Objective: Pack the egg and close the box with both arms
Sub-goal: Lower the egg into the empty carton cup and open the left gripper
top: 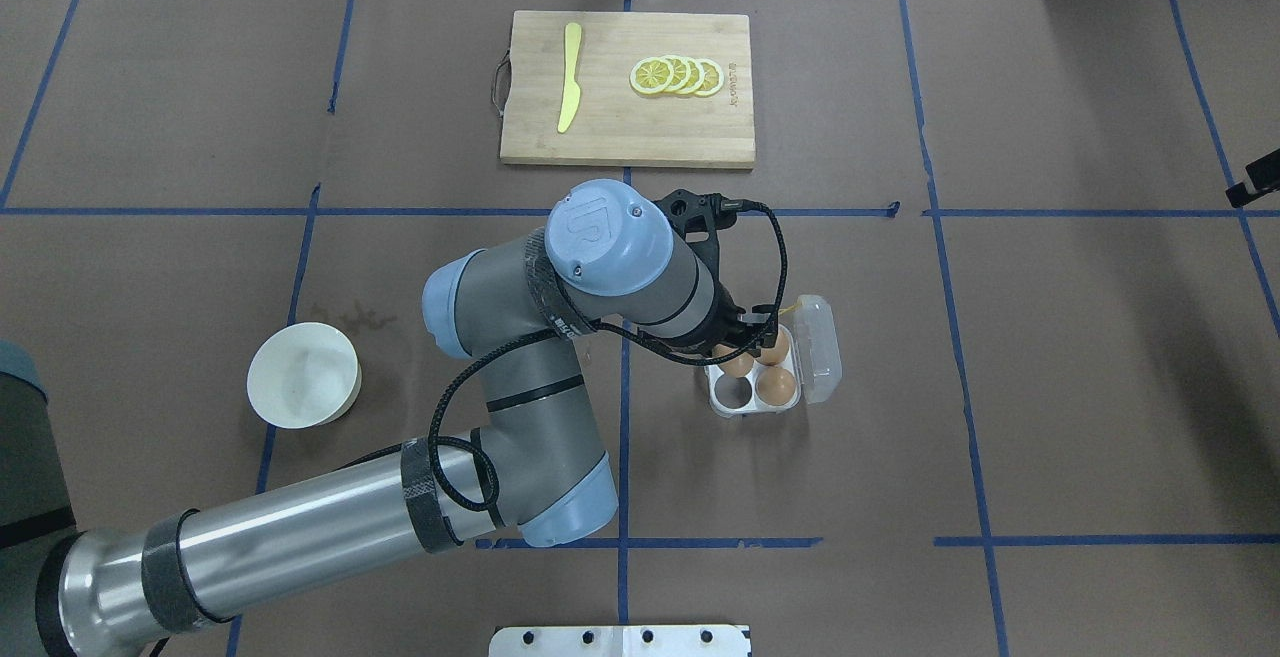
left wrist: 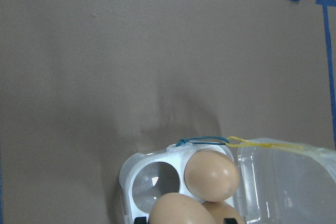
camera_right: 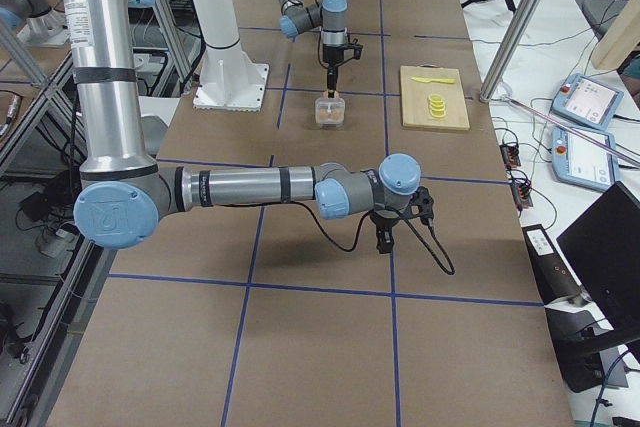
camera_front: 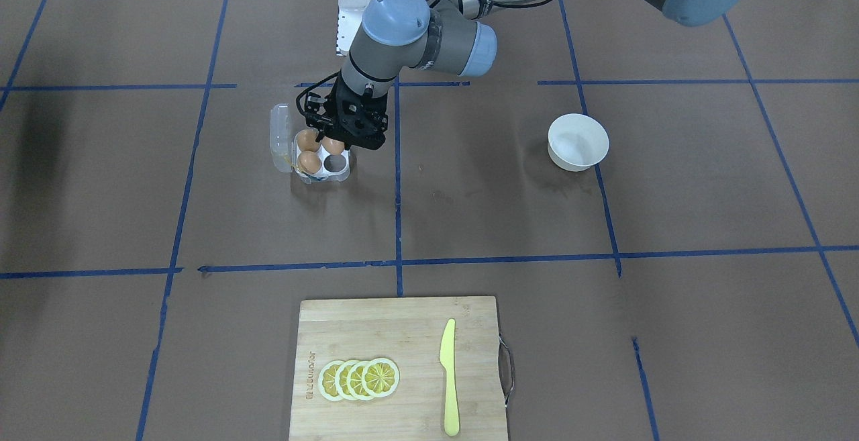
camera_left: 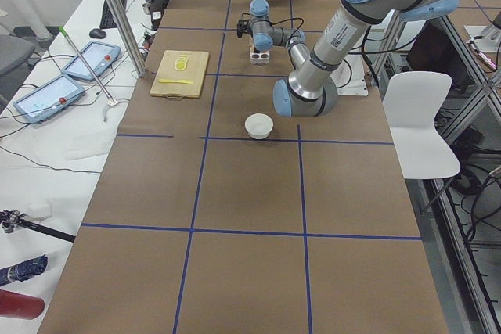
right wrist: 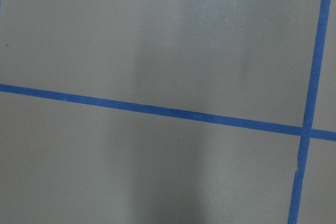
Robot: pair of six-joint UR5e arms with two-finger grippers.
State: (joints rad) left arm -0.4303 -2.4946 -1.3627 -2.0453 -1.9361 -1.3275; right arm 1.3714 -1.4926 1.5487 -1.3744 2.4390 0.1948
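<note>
Now three eggs (camera_front: pixel 309 161), one box (camera_front: pixel 278 140), one bowl (camera_front: pixel 572 162).

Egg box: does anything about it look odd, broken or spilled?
Nothing looks broken or spilled. The egg box has its lid open, two eggs in, a third held over it in my left gripper, two cups empty. Only oddity: thin blue and yellow threads trailing from its rim.
</note>
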